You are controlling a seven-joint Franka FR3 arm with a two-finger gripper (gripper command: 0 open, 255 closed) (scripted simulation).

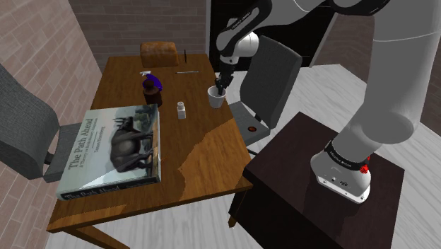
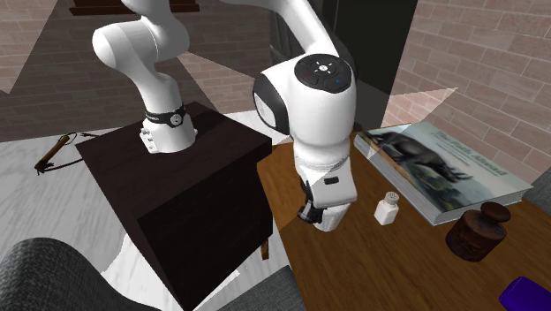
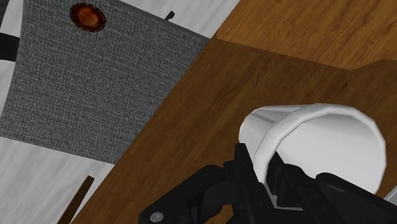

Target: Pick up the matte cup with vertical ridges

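The white cup (image 1: 215, 96) stands mouth-up close to the long edge of the wooden bench (image 1: 205, 152), on the side where the grey chair (image 1: 272, 71) is drawn up. From the shoulder view I cannot tell whether its base rests on the wood. The black gripper (image 1: 223, 81) comes down onto its rim. In the wrist view the jaws pinch the cup's wall, one finger (image 3: 243, 167) outside it and the other inside the mouth. The cup's inside is smooth and pale.

Just beside the cup, further in from that edge, is a small white bottle (image 1: 181, 109), upright. Past it, nearer the middle of the bench, a dark brown weight-shaped piece (image 1: 150, 90) sits next to a purple object (image 1: 154, 79). A thin stick-like item (image 1: 187, 71) lies near the far end, and a brown loaf-shaped block (image 1: 159, 53) sits at the far edge. A large hardback book (image 1: 113, 145) with a dark animal on its cover lies flat along the opposite long edge. On the chair's seat is a small red-brown disc (image 3: 87, 16). The arm's dark box stand (image 1: 304, 191) is off the bench's near corner.
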